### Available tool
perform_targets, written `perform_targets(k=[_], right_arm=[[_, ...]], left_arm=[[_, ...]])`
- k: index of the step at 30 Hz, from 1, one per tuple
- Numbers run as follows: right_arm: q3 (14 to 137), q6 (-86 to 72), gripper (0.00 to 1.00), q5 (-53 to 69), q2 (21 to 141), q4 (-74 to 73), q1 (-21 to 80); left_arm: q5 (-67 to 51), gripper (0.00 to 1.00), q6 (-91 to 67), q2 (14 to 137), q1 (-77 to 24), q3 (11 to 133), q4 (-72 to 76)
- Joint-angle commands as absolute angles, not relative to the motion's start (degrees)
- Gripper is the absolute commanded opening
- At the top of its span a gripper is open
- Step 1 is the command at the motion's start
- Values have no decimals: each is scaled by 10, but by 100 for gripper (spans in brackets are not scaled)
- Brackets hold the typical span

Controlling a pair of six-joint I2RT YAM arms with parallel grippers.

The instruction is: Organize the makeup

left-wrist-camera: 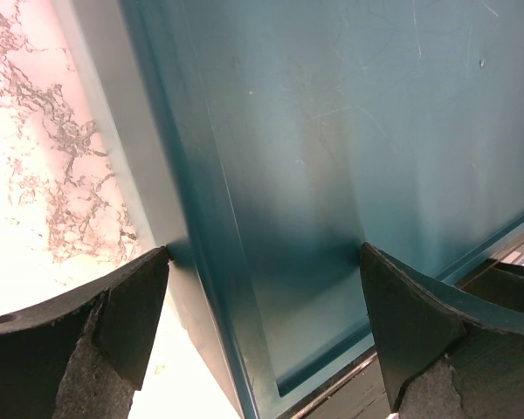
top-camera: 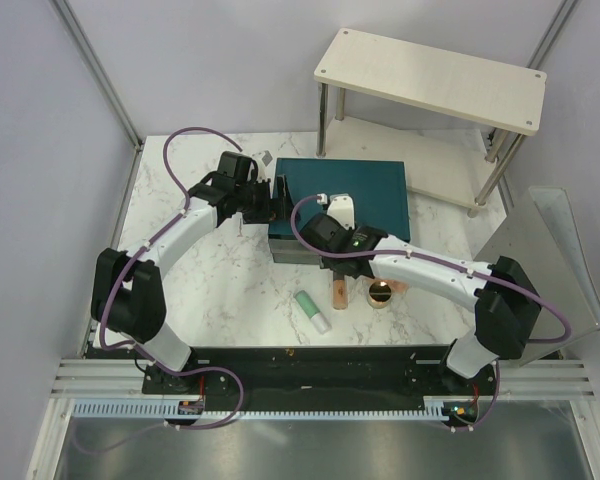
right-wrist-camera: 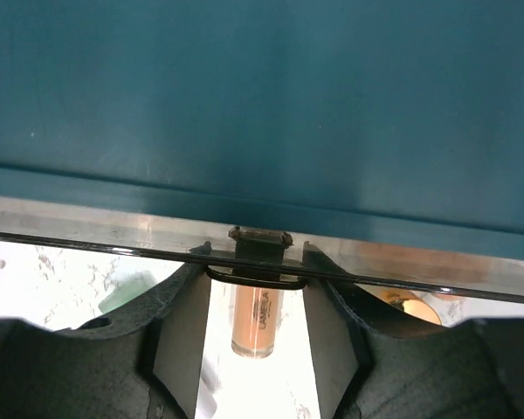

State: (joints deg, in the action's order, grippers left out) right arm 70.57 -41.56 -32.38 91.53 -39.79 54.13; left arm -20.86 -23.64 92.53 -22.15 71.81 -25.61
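Marble-patterned desk (top-camera: 210,290) carries a large teal box (top-camera: 345,190) toward its far edge, and the makeup lies on the bare top between that box and the near edge. The right claw (right-wrist-camera: 255,262) is at the front face of the box, about half open, with one finger on each side of the drawer handle (right-wrist-camera: 260,236). I cannot tell whether the pads already pinch it.

The peach-tan tube (top-camera: 337,292) lies directly on the near side of this claw, very close, with its long axis running from the far edge to the near edge. I think the drawer will come out along this same line, so it may pass over the tube or push it. The mint-green tube (top-camera: 313,311) lies just left of it, tilted, and the round compact (top-camera: 380,295) just right. The right arm is clearly nearer to all three.

The left claw (top-camera: 271,204) is wide open over the left edge of the box and holds nothing.
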Motion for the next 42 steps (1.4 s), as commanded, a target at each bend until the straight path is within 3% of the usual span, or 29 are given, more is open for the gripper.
perform_targets(k=[1, 14, 27, 28, 29, 35, 42], right_arm=[[686, -424, 51, -358, 918, -317, 538], [718, -414, 50, -394, 956, -284, 537], [771, -392, 49, -392, 1000, -249, 459], [773, -391, 48, -388, 1002, -248, 459], [773, -392, 35, -384, 1006, -246, 458], [759, -410, 2, -368, 1007, -246, 459], [722, -409, 0, -328, 979, -246, 460]], left_arm=[[-208, 95, -218, 940, -236, 712, -277], [-209, 95, -219, 943, -236, 710, -278], [-217, 95, -218, 959, -236, 718, -278], [-219, 95, -217, 961, -236, 720, -278], [-219, 95, -216, 962, -236, 720, -278], [-223, 95, -215, 963, -236, 722, -279], [-221, 95, -213, 967, -236, 723, -280]])
